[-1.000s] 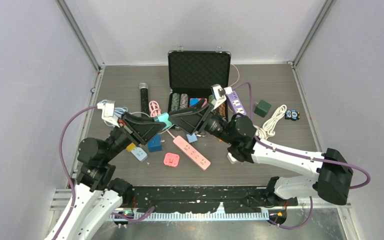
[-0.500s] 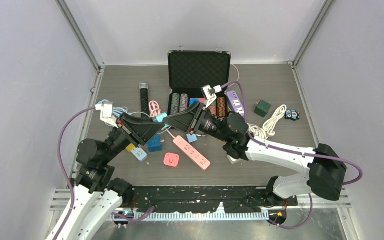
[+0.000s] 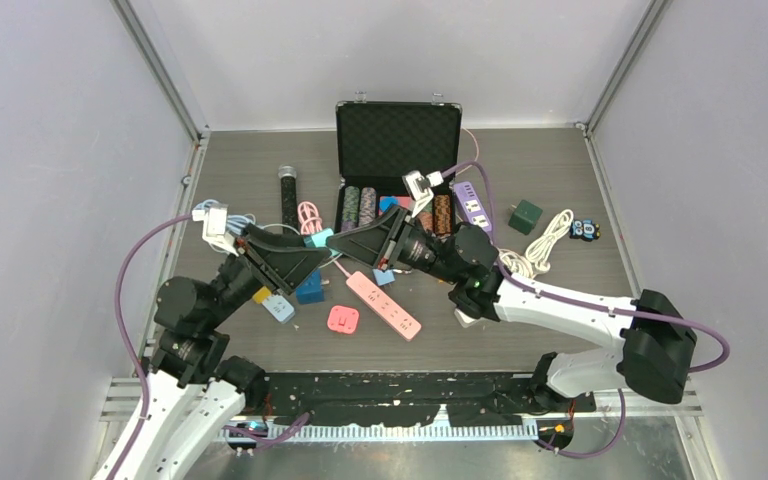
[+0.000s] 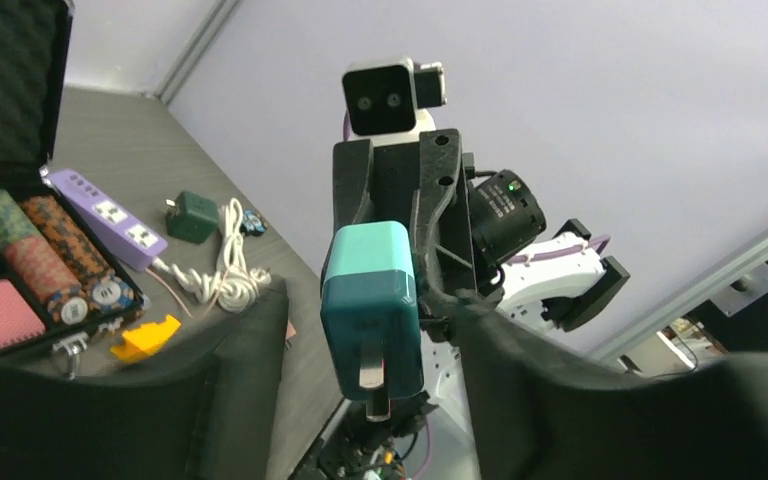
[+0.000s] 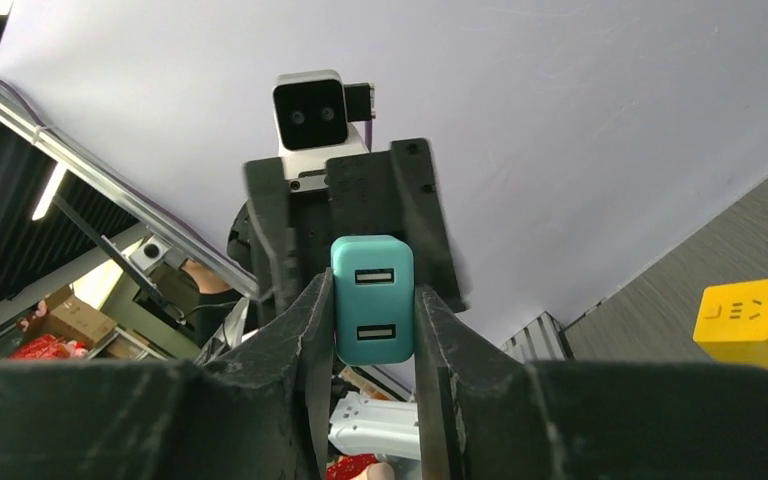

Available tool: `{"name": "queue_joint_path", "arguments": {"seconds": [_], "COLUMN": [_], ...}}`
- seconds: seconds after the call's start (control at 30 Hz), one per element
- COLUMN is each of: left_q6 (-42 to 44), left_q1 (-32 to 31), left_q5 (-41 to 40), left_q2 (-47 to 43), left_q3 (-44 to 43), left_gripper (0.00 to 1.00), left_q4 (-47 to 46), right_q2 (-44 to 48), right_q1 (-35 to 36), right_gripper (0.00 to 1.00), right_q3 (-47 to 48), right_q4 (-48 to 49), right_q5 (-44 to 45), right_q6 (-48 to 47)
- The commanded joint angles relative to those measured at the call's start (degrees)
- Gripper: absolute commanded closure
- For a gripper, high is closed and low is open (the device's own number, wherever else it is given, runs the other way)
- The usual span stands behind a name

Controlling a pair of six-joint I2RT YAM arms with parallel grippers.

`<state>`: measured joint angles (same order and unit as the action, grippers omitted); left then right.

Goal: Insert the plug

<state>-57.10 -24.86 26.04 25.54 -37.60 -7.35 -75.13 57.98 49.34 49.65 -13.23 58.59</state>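
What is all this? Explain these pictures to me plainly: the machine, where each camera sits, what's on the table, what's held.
Two robot arms, the left arm and the right arm, stand at the near edge of a table. One picture looks down from above. The other two come from a camera on each wrist, looking along that arm's own fingers. On the table lie an open case, a pink strip, a purple strip, a white cable and a green charger. The right fingers clamp a teal plug in the air. The left fingers stand open around it, not clamping.
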Motion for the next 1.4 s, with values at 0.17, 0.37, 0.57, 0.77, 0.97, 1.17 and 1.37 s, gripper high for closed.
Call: {"name": "queue_joint_path", "arguments": {"seconds": [0.17, 0.37, 0.57, 0.77, 0.97, 1.17, 1.37], "left_q6": [16.1, 32.2, 41.3, 40.9, 41.6, 40.7, 41.3], "left_q1": [-0.1, -0.1, -0.1, -0.1, -0.1, -0.1, -0.1], "left_q5": [-11.3, -24.1, -36.6, -50.5, -62.7, -70.6, -73.1], "left_q2": [-4.3, -7.8, -7.6, -10.3, -14.5, -16.2, -17.0], "left_q3": [-6.9, -13.7, -14.7, -10.5, -8.0, -7.3, -7.0], "left_gripper": [0.08, 0.02, 0.0, 0.0, 0.0, 0.01, 0.01], "left_q4": [22.5, 37.3, 41.4, 39.9, 39.6, 41.3, 41.3], "right_q2": [6.0, 1.1, -11.2, -27.2, -36.8, -41.5, -43.7], "right_q1": [0.4, 1.1, 6.2, 11.0, 12.7, 13.3, 13.4], "right_gripper": [0.95, 0.94, 0.95, 0.95, 0.95, 0.95, 0.95], "right_q3": [5.5, 12.5, 22.6, 32.7, 39.5, 42.8, 45.2], "right_q4": [-19.7, -39.3, -48.7, -55.2, -56.6, -54.1, -54.1], "right_q5": [2.9, 6.5, 15.9, 21.6, 22.3, 19.7, 21.6], "right_q6": [-12.6, -27.3, -37.4, -39.6, -40.6, -41.0, -40.8]}}
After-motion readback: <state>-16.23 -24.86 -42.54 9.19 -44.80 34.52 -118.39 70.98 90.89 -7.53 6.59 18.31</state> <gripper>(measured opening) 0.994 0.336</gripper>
